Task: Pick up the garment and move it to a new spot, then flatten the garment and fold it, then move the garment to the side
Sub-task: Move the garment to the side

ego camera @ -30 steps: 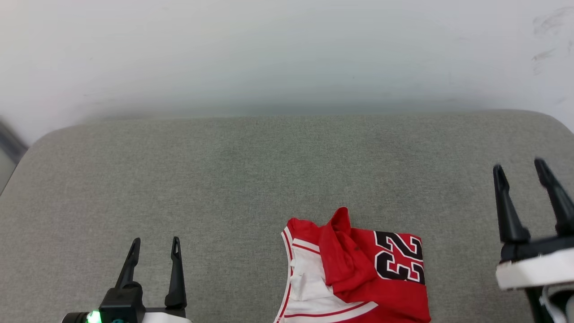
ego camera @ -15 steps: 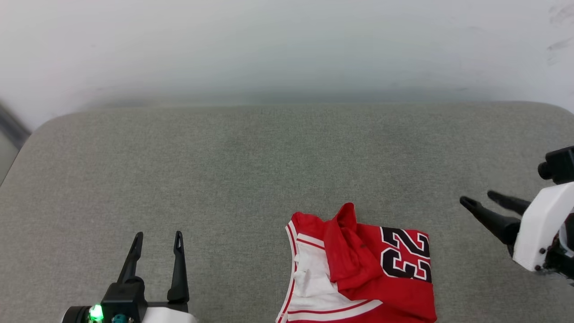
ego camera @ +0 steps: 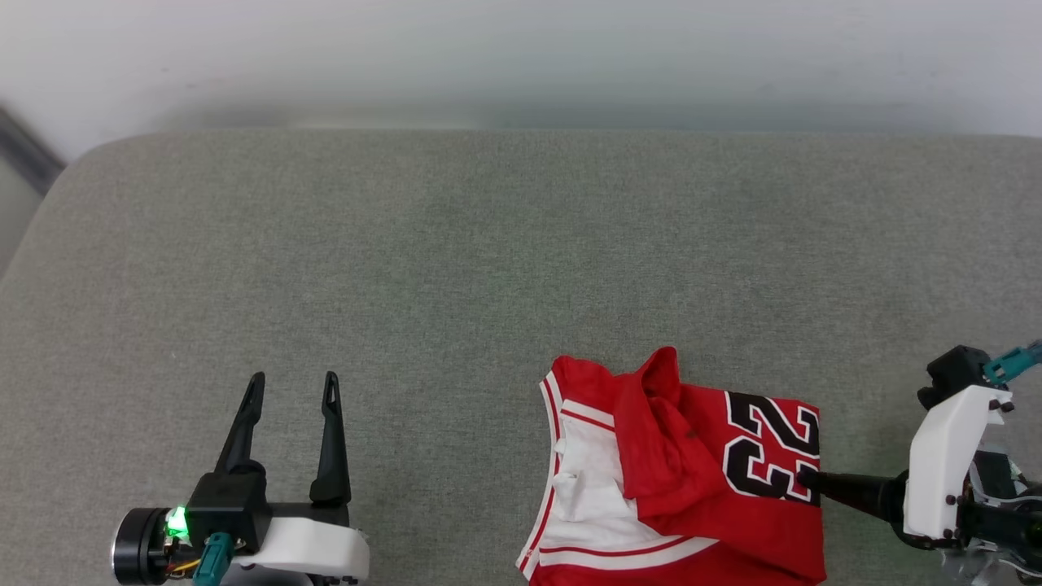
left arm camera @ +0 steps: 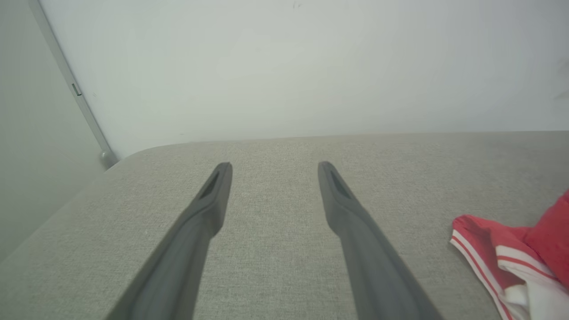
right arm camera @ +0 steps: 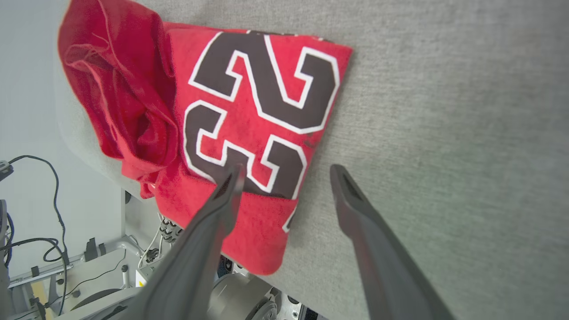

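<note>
The garment, red with a white panel and a black "23", lies crumpled at the near edge of the grey cushion. My right gripper points left at the garment's right edge, low over the cushion. In the right wrist view it is open, one finger over the garment by the numerals, the other over bare cushion. My left gripper stands open at the lower left, well clear of the cloth. The left wrist view has its fingers spread over the cushion, with the garment at the right.
A white wall rises behind the cushion. The cushion's left corner is rounded. Past the cushion's near edge, the right wrist view shows the robot's base and cables. The garment's lower part overhangs that edge.
The right gripper has turned from pointing up to pointing left and come down to the garment's right edge. The head camera has tilted down. The left gripper has stayed put.
</note>
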